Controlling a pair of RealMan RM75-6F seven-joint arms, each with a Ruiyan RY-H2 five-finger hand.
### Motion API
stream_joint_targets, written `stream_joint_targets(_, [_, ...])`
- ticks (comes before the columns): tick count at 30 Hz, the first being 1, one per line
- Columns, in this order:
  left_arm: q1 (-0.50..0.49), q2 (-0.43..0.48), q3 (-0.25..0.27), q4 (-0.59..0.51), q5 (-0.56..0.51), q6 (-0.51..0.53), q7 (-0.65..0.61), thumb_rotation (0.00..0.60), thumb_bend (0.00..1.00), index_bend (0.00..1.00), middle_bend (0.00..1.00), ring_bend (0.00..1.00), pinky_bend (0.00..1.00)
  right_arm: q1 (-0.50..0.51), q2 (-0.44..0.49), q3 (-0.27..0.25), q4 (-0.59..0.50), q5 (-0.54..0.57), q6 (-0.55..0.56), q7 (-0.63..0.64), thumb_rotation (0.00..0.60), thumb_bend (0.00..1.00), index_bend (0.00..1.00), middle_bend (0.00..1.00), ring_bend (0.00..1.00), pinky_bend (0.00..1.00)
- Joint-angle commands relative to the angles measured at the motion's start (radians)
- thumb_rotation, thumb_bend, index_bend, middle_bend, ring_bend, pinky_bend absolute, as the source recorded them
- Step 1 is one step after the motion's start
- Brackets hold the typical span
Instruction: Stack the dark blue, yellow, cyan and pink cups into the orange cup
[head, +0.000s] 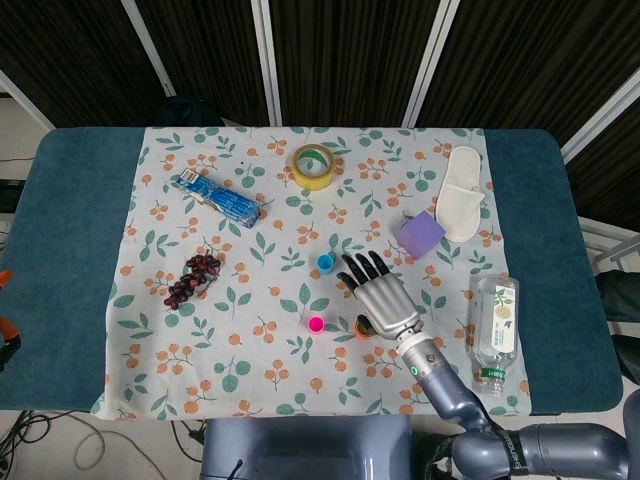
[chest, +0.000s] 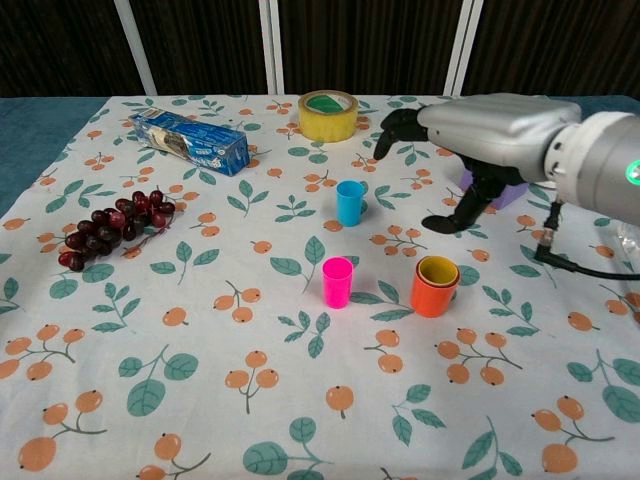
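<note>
The orange cup (chest: 434, 293) stands upright on the cloth with the yellow cup (chest: 438, 270) sunk into it, only the yellow rim showing. No dark blue cup shows on its own. The pink cup (chest: 337, 282) stands left of the orange one. Further back is the cyan cup (chest: 350, 203). My right hand (chest: 478, 138) hovers above and behind the orange cup, fingers spread, holding nothing. From the head view, the right hand (head: 378, 296) covers part of the orange cup (head: 361, 327), its fingertips close to the cyan cup (head: 325, 262). The left hand is out of sight.
A yellow tape roll (chest: 328, 115) and a blue packet (chest: 190, 140) lie at the back, grapes (chest: 110, 225) at the left. A purple block (head: 421, 234), a white slipper (head: 460, 206) and a lying bottle (head: 493, 320) are to the right.
</note>
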Motion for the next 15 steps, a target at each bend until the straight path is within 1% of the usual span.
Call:
stream_joint_targets(1, [0.0,0.001,-0.001,0.0,-0.001,-0.001,-0.004,0.6,0.8,0.15,0.02,0.0,0.0,0.085,-0.05,0.076,0.057,0.108,-0.039,-0.071,0.6,0.4,0.21,0.0,0.0,0.0])
stream_joint_targets(5, [0.0,0.002,-0.002,0.0,-0.003,-0.001,-0.01,0.6,0.8,0.15,0.02,0.0,0.0,0.161,-0.114,0.124,0.134,0.232,-0.071,-0.12,0.6,0.4,0.22,0.0,0.0,0.0])
stream_joint_targets(10, [0.001,0.003,-0.002,0.0,-0.002,0.0,-0.016,0.6,0.8,0.15,0.02,0.0,0.0,0.243,-0.188,0.165,0.264,0.371,-0.107,-0.158,0.6,0.4,0.23,0.0,0.0,0.0])
stream_joint_targets(15, [0.002,0.004,-0.004,-0.001,-0.006,0.001,-0.022,0.6,0.8,0.15,0.02,0.0,0.0,0.29,-0.237,0.184,0.379,0.456,-0.138,-0.162,0.6,0.4,0.24,0.0,0.0,0.0])
